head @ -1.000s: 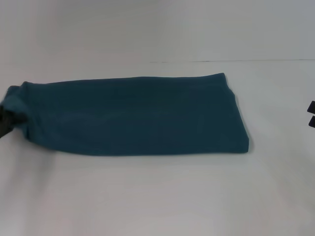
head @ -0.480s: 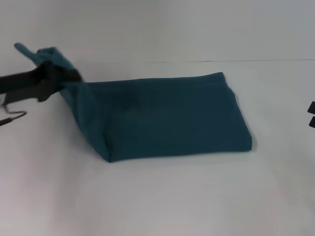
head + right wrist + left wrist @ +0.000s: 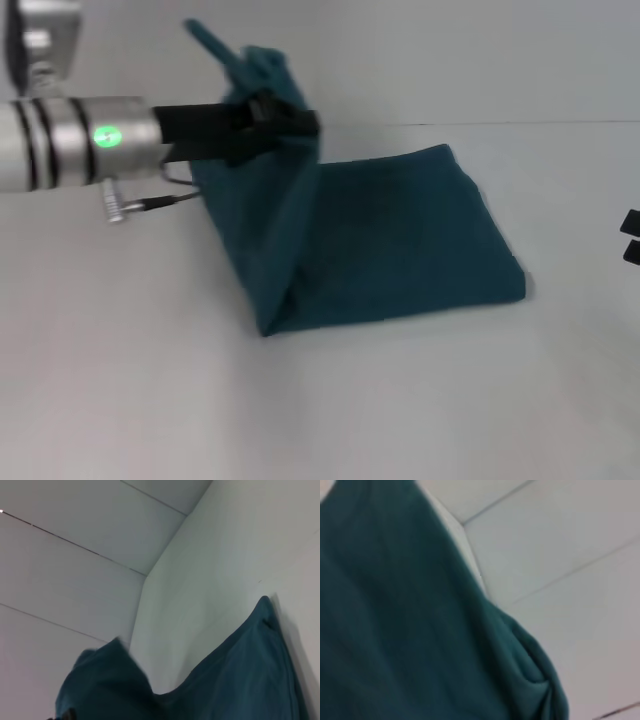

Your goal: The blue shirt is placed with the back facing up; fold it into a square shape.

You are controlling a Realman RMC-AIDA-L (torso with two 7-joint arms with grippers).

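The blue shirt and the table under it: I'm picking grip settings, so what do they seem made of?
The blue shirt looks like soft matte knit fabric, perhaps cotton: it drapes and creases where the left gripper lifts its end, with no shine. The table looks like a smooth, hard white surface, faintly glossy; whether laminate or painted board is unclear.

Left hand (image 3: 300,125) lifted blue shirt's (image 3: 400,240) end higher, rightward.

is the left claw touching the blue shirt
Touching. In the head view the left claw is shut on the blue shirt's lifted end, holding it above the table with fabric bunched around it.
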